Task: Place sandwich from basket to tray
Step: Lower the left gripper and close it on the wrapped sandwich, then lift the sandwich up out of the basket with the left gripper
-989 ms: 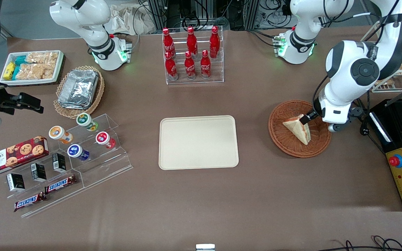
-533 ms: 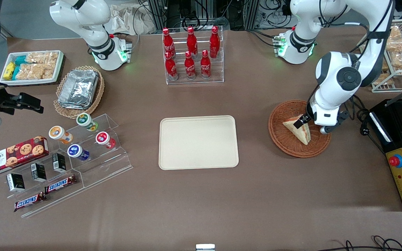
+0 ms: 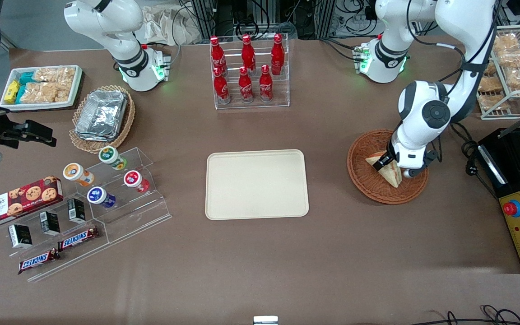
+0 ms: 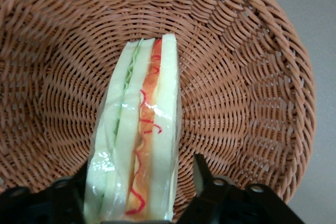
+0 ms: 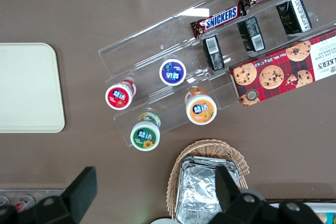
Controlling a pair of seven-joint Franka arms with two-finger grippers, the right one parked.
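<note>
Left arm's claw [image 4: 139,195] sits low in round reddish-brown wicker basket [image 3: 368,183], fingers [image 4: 207,182] apart, one each side of pale triangular wrapped sandwich [image 4: 139,150] w/ red-orange + green filling. Can't tell if they touch it. Sandwich stands on edge on basket floor between fingers. Flat cream-beige rectangular tray [image 3: 256,184] well apart from claw, toward parked arm's end.

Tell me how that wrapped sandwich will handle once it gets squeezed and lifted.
With the gripper open astride it, the sandwich looks soft, so likely squashes. Its glossy film wrap may slip. Standing on edge in the basket, it could tip.
</note>
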